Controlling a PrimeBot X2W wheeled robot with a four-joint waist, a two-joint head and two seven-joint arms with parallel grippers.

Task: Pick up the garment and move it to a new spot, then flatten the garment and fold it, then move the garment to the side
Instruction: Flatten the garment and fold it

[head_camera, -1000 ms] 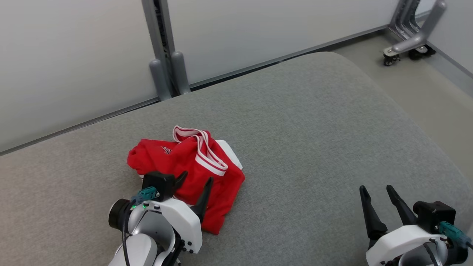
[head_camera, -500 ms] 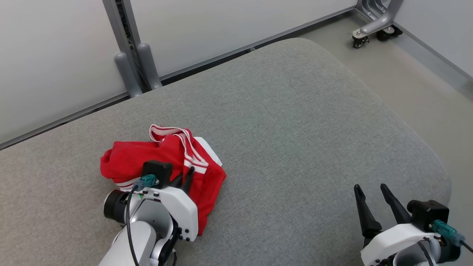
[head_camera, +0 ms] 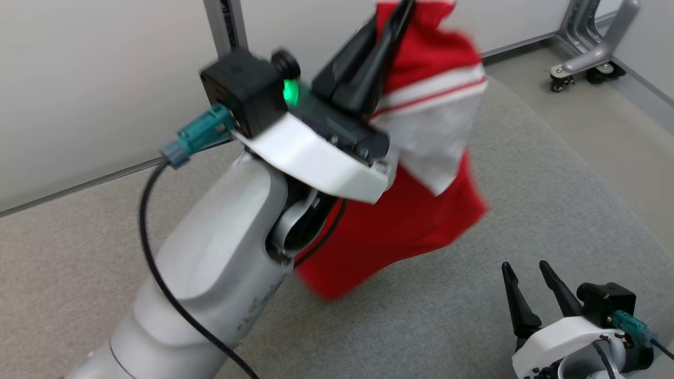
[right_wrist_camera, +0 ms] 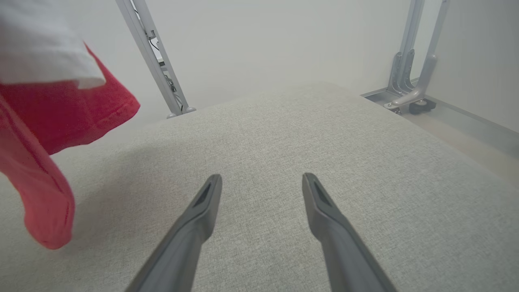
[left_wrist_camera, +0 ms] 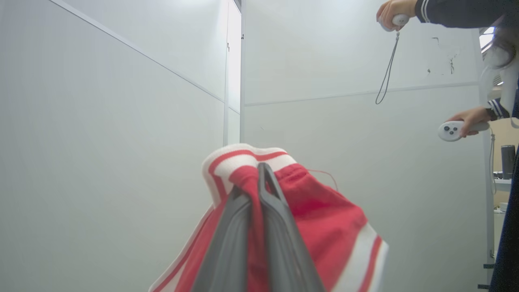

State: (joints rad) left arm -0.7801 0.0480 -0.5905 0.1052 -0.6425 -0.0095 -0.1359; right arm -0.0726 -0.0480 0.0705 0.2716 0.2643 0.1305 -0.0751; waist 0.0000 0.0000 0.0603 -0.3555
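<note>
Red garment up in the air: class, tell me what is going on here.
The left gripper, fingers shut on the red garment with white stripes, holds it up over the grey cushion. The right gripper rests open and empty low over the cushion. Flattening and folding are not yet done.

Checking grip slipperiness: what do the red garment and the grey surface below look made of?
Red garment: soft matte knit, probably jersey; it hangs limp, with ribbed white-striped band. Grey surface: matte woven upholstery, fine weave visible; probably padded.
</note>
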